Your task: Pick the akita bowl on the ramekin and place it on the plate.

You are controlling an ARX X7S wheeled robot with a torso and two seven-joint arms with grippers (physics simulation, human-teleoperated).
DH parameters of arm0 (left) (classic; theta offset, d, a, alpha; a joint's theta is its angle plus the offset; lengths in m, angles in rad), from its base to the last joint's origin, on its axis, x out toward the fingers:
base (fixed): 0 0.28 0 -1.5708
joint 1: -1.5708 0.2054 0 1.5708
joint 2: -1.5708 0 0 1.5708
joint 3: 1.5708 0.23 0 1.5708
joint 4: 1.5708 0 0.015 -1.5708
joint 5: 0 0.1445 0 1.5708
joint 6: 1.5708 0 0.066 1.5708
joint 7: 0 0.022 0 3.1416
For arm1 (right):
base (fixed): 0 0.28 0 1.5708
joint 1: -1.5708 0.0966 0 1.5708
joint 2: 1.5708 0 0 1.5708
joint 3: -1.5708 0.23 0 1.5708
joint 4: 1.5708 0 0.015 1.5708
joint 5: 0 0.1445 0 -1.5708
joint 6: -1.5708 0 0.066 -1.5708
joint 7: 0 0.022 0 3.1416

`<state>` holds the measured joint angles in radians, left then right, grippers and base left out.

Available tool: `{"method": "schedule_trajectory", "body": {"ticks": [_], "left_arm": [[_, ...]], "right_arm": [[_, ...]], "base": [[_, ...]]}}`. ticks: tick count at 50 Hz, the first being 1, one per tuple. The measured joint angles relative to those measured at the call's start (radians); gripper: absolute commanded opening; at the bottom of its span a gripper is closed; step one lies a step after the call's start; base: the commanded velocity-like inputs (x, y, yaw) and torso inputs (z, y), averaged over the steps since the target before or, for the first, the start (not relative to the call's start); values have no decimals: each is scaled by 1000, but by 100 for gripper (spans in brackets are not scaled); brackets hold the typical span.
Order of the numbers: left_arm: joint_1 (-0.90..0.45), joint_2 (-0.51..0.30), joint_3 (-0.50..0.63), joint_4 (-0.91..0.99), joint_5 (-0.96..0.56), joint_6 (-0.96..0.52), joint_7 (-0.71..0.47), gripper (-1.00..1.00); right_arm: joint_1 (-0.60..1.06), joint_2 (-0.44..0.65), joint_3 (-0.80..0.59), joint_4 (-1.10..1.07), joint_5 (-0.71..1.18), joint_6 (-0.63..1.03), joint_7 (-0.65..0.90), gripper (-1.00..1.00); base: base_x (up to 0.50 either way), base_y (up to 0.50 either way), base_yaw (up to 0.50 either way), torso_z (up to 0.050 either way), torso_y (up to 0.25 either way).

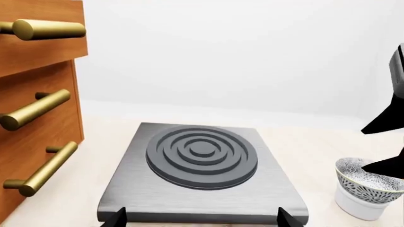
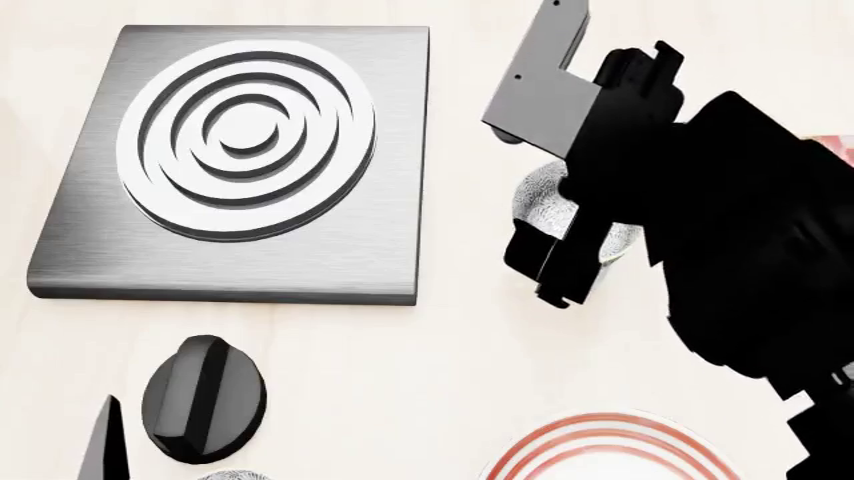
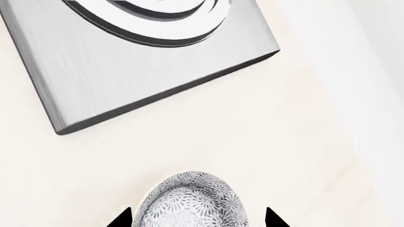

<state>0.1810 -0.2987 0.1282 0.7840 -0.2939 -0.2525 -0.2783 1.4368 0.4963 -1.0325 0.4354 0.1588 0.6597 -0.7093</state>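
A square brushed-steel hob plate with raised concentric rings (image 2: 234, 160) is noted leftmost on the pale worktop (image 2: 454, 340). The left pincer (image 1: 200, 218) is seen spread, holding nothing. The speckled grey-black akita bowl (image 1: 369, 182) is nested in the plain white ramekin (image 1: 361, 207), bracketed by the parted right pincer (image 3: 192, 220), evidently for lifting. The red-ringed white plate (image 2: 601, 455) lies nearer, ready.

The right arm (image 2: 721, 230) reaches forward and down. Its gripper (image 3: 196, 220) has its fingertips spread apart. The left gripper (image 1: 200, 218) likewise hangs open.

plate (image 2: 601, 448) cut off, ramekin (image 1: 357, 206) partly hidden
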Motion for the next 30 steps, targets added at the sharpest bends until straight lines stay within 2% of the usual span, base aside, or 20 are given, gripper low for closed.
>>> {"method": "schedule_trajectory", "body": {"ticks": [14,30], "left_arm": [[-3,-8,9,-10,0,4,-7,100],[-6,-17,15,-12,-4,6,-18,100]], "right_arm": [[-17,-22,-12,69,-4,-44,0,100],[-39,-20,37,30,47,-55,12,100]], "base": [[0,0,0,0,0],[0,0,0,0,0]]}}
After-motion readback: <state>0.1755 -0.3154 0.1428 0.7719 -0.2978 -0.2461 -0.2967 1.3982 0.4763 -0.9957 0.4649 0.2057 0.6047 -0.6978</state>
